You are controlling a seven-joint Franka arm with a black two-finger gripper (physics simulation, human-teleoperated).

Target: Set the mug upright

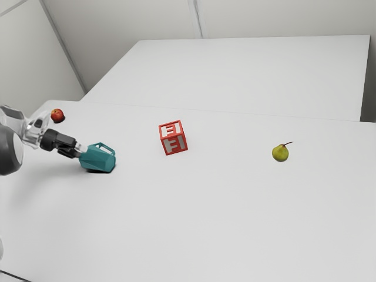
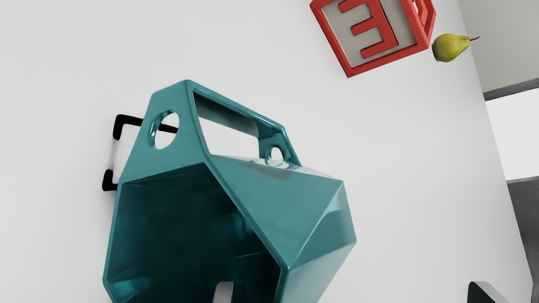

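In the exterior view, a red apple (image 1: pixel 57 115) is seen at the far left, with the claw (image 2: pixel 350 292) nearer and a little to its right; its fingers (image 2: pixel 224 290) are held wide apart, one across the mouth of the teal mug (image 1: pixel 97 160), one outside its wall. The mug is laid on its side, handle (image 2: pixel 170 94) out to the side, mouth turned toward the claw. It should be found light and stiff—possibly brittle—and its glossy facets may slip if pinched askew; the rim wall seems best gripped squarely, with the handle kept clear. Farther right, a red-framed letter block (image 1: pixel 173 137) is passed, then a green pear (image 1: pixel 280 153). All are carried by a smooth white worktop (image 1: pixel 223 217), crossed by a faint seam and backed by plain pale walls (image 1: pixel 282 17).
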